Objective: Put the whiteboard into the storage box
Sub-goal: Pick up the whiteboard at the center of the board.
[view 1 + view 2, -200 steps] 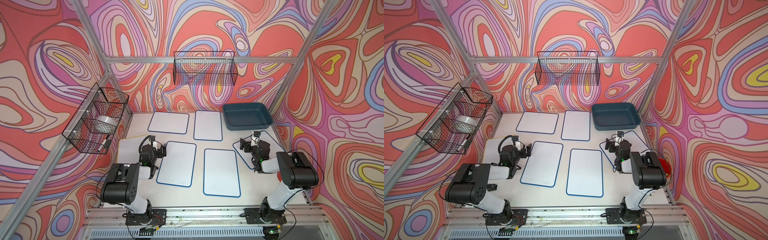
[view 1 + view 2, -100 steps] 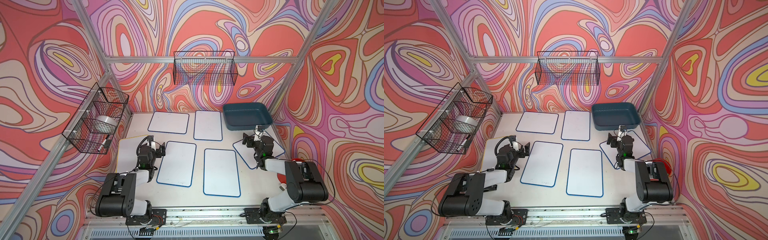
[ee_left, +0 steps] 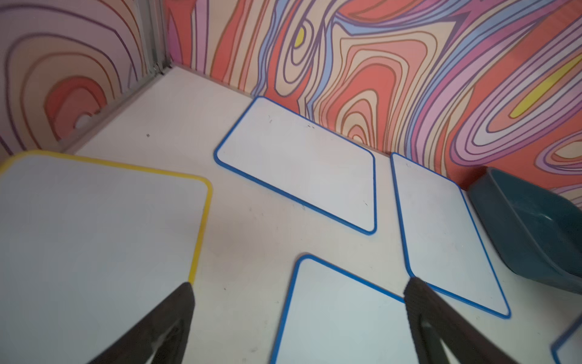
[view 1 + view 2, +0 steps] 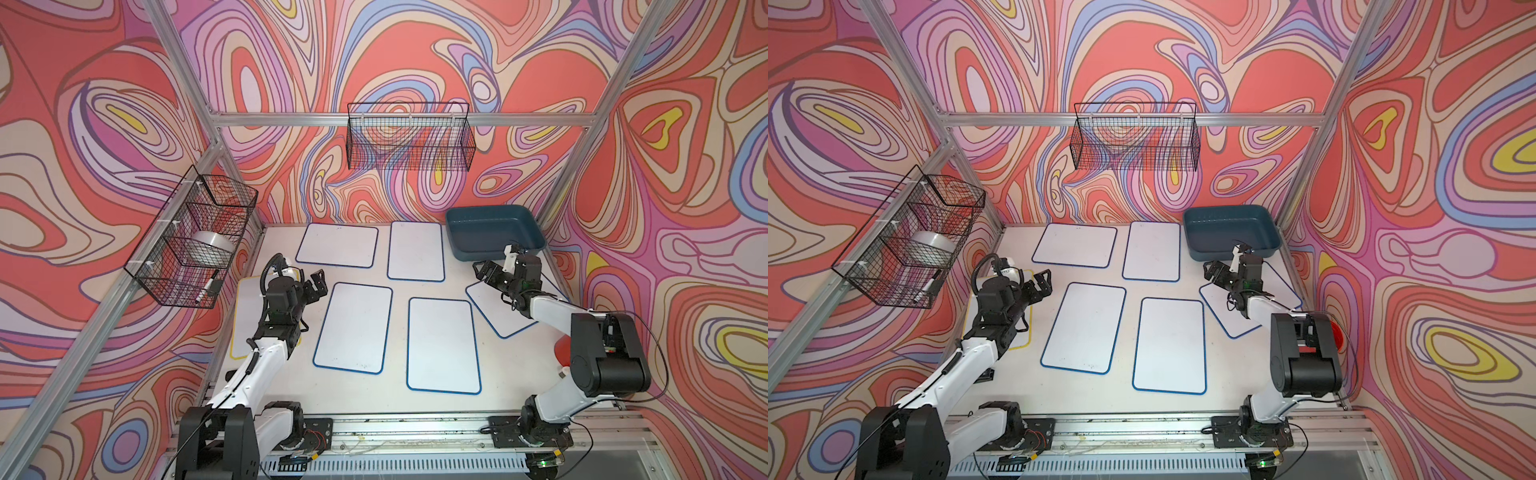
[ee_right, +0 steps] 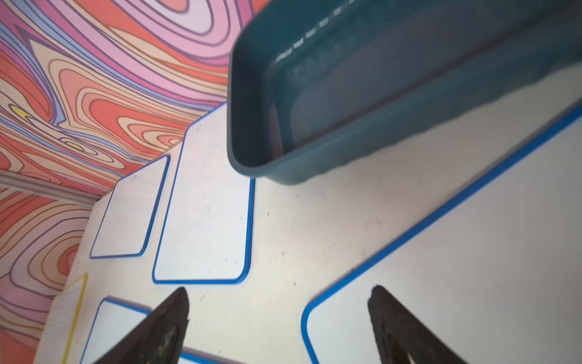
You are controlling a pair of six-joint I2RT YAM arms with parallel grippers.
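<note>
Since right end effector (image 4: 492,272) hovers with jaws wide, empty, right arm (image 4: 548,305) nearer. Slanted blue-rimmed whiteboard (image 4: 498,318) flat on surface (image 4: 399,401) directly beneath, long axis diagonal; storage box (image 4: 469,247) just ahead. Also open, empty: left end effector (image 4: 316,283), well apart.

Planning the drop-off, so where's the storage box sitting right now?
In both top views the storage box sits at the far right corner of the table, immediately right of the back-row whiteboard.

The left arm (image 4: 266,357) is stretched out, the left gripper (image 4: 318,281) pushed forward; the right gripper (image 4: 484,270) is carried nearer the storage box (image 4: 490,251).
</note>
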